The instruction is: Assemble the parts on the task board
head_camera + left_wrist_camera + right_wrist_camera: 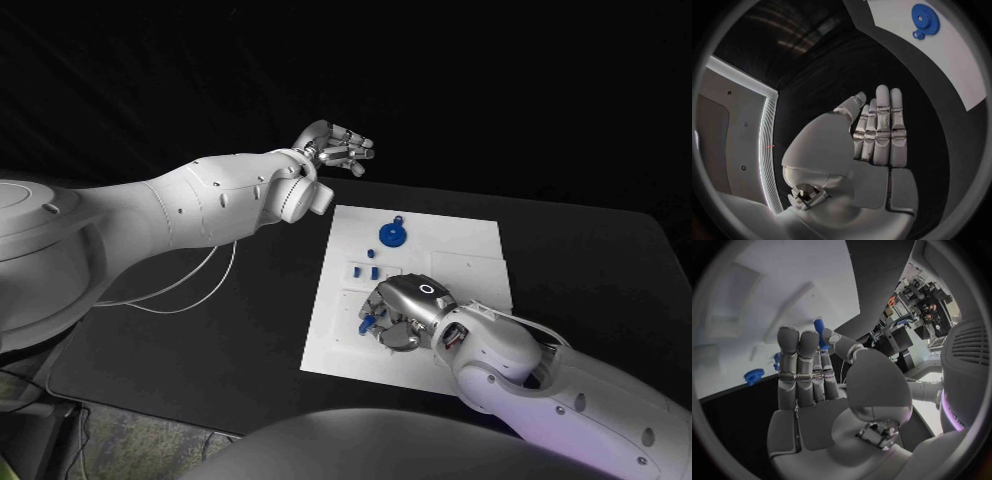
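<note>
Task board: the white task board [433,300] lies in the middle of the black table [216,330], its long side running away from the robot.
Blue gear: a blue gear [394,234] with a smaller toothed piece joined at its far edge lies on the far part of the board; it appears again in the left wrist view [926,19] and, small, in the right wrist view [754,376].
Small parts: several short blue parts [364,270] stand or lie in a row on the board's left middle, between the gear and the right hand.
Held part: a blue peg [819,331] sits pinched between the thumb and a fingertip of the right hand; in the head view a blue piece [368,322] shows at the same fingers, well above the board's near left area.
Right hand: the right hand [405,312] grips the peg, the other fingers curled beside it.
Left hand: the left hand [335,147] hangs past the board's far left corner, well apart from the parts, fingers extended side by side and holding nothing.
Step in hand: judged to be carrying one peg for seating on the board.
Next move: it calls for lining the peg up with its socket, which the hand hides, and pressing it straight down; a tilted peg could jam.
</note>
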Tool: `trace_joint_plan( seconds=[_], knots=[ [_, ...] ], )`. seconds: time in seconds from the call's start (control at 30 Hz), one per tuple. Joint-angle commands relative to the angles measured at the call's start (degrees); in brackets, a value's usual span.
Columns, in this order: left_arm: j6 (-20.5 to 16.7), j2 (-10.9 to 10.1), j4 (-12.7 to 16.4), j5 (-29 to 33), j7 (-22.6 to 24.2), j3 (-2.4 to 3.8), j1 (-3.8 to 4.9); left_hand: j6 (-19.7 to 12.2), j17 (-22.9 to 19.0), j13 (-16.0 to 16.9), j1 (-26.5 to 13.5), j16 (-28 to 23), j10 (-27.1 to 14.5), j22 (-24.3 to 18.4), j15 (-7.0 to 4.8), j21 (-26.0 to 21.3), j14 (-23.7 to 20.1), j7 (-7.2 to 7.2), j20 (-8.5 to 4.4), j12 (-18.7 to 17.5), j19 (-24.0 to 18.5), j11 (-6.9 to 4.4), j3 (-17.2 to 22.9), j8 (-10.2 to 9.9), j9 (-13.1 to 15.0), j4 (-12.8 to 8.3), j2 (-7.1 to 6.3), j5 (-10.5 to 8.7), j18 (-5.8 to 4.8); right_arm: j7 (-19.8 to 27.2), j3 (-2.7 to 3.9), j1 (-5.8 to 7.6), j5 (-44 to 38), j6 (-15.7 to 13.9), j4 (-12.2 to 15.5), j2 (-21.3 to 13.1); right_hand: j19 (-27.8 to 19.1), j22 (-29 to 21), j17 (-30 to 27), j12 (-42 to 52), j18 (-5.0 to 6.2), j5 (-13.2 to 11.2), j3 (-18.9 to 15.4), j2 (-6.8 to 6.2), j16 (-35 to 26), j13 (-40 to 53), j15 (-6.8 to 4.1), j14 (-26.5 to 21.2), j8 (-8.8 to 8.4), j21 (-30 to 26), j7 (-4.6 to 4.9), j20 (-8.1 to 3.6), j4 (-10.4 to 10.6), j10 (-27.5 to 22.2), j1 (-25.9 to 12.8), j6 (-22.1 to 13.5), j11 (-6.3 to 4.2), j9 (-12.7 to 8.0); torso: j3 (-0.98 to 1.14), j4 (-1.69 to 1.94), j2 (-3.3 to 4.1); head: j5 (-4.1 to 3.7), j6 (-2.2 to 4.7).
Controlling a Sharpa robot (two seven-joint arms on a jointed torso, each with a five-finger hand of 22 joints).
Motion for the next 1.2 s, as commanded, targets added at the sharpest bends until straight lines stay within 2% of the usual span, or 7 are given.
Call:
trace_joint_plan(
  seconds=[0.03, 0.47, 1.2],
  knots=[
    [0.71, 0.04, 0.11, 0.26, 0.1, 0.05, 0.01, -0.28, 0.06, -0.08, -0.43, -0.2, -0.41, -0.04, 0.28, -0.13, -0.08, -0.03, 0.06, 0.14, -0.22, 0.15, -0.05, -0.04, 0.07, 0.26, 0.24, -0.16, 0.3, -0.23, -0.08, -0.03, -1.62, 0.84, -0.11, 0.07, 2.52, 0.06, 0.05, 0.3, 0.69, -0.2, 0.32, 0.48, 0.23, 0.05, -0.13, 0.29, 0.4, 0.34, -0.19, -0.42, -0.12, 0.44, -0.22, 0.77, 0.08, 0.14, -0.05, 0.0, -0.01, 0.04, -0.05],
    [0.61, -0.04, 0.09, 0.26, -0.01, 0.05, 0.01, -0.29, 0.05, -0.08, -0.47, -0.2, -0.45, -0.17, 0.3, -0.14, -0.1, -0.03, 0.08, 0.15, -0.23, 0.16, -0.07, -0.02, 0.07, 0.35, 0.22, -0.2, 0.3, -0.48, -0.45, -0.04, -1.48, 2.22, -0.38, 0.09, 2.48, 0.16, 0.11, 0.3, 0.69, -0.24, 0.38, 0.49, 0.28, 0.05, -0.13, 0.26, 0.4, 0.4, -0.2, -0.42, -0.14, 0.46, -0.31, 0.79, 0.07, 0.15, -0.03, -0.03, -0.03, 0.24, -0.17],
    [0.55, -0.02, 0.08, 0.26, -0.12, 0.05, 0.01, -0.33, 0.05, -0.08, -0.42, -0.2, -0.52, -0.3, 0.3, -0.13, -0.09, -0.02, 0.08, 0.14, -0.2, 0.17, -0.06, -0.02, 0.07, 0.41, 0.16, -0.19, 0.31, -1.62, -0.55, -0.04, -3.41, 3.32, -0.78, 0.96, 2.4, 0.34, 0.15, 0.29, 0.68, -0.53, 0.26, 0.57, 0.25, 0.03, -0.1, 0.17, 0.4, 0.25, -0.15, -0.39, -0.36, 0.33, -0.33, 0.73, 0.12, 0.13, -0.09, 0.03, -0.02, 0.15, -0.17]
  ],
)
